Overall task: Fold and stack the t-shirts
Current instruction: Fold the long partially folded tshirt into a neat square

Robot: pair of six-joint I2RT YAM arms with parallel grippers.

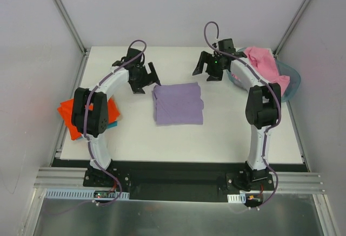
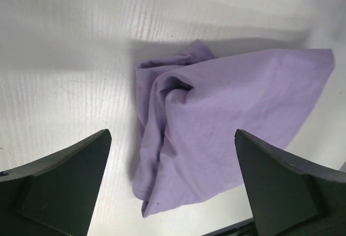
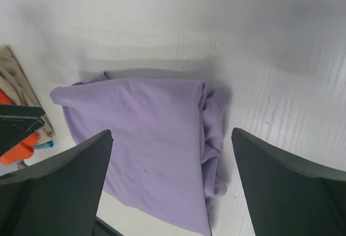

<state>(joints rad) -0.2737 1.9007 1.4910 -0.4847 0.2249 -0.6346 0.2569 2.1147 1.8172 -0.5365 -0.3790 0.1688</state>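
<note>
**Lavender shirt position relative to both grippers**

**Tool state.** The left gripper is spread wide and holds nothing. In its wrist view both fingers are seen well apart, with the cloth lying beyond them and untouched. The right gripper is likewise wide apart and empty.

**Work piece.** The lavender t-shirt lies folded into a compact, nearly square pad at the middle of the table. No marked long axis is shown. Its left edge is bunched and creased, while the remaining surface is flat.

**Governing relation.** The shirt lies between the two grippers and nearer the arm bases than either. The left gripper is just beside the far-left corner of the pad, on the bunched side. The right gripper stands further off, beyond the far-right corner. The left arm is therefore the nearer one.

**Other garments.** The orange-red t-shirt lies over the teal t-shirt at the left edge of the table, partly hidden under the left arm. The pink t-shirt is draped in the basket at the far right.

**Assessment.** Folding of the lavender shirt appears complete or nearly so. If it is to be stacked on the left pile, a grasp along the bunched left edge by the left gripper is judged the shortest approach.
</note>
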